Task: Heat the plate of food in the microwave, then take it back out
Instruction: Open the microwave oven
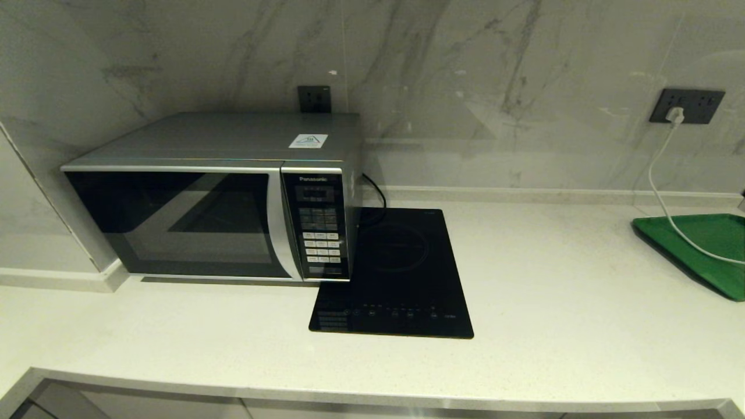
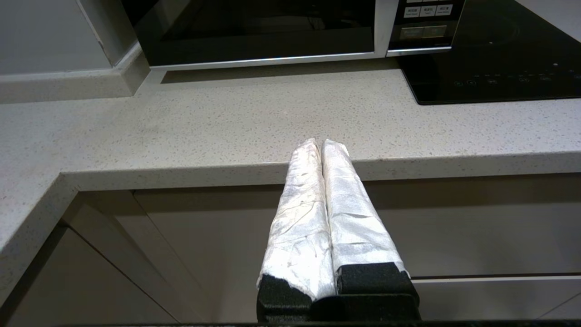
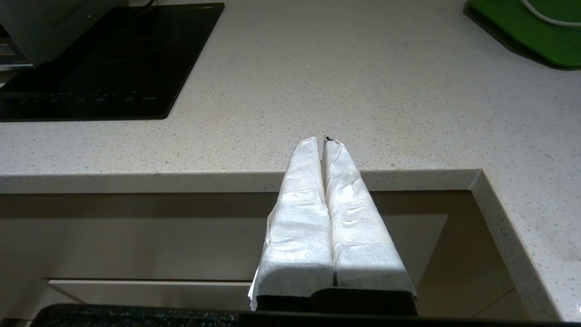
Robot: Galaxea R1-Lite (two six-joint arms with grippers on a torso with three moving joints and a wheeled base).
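Observation:
The silver-grey microwave (image 1: 209,198) stands at the back left of the counter with its dark glass door closed; its lower front edge shows in the left wrist view as the microwave (image 2: 254,32). The plate of food is out of view in every frame. My left gripper (image 2: 321,143) is shut, empty, hovering at the counter's front edge before the microwave. My right gripper (image 3: 321,141) is shut too, empty, at the front edge right of the hob. Neither arm shows in the head view.
A flat black induction hob (image 1: 396,273) lies beside the microwave, partly under its right end. A green tray (image 1: 707,247) sits at the far right with a white cable (image 1: 663,192) draped onto it from a wall socket. Cabinet fronts run below the counter edge (image 2: 181,175).

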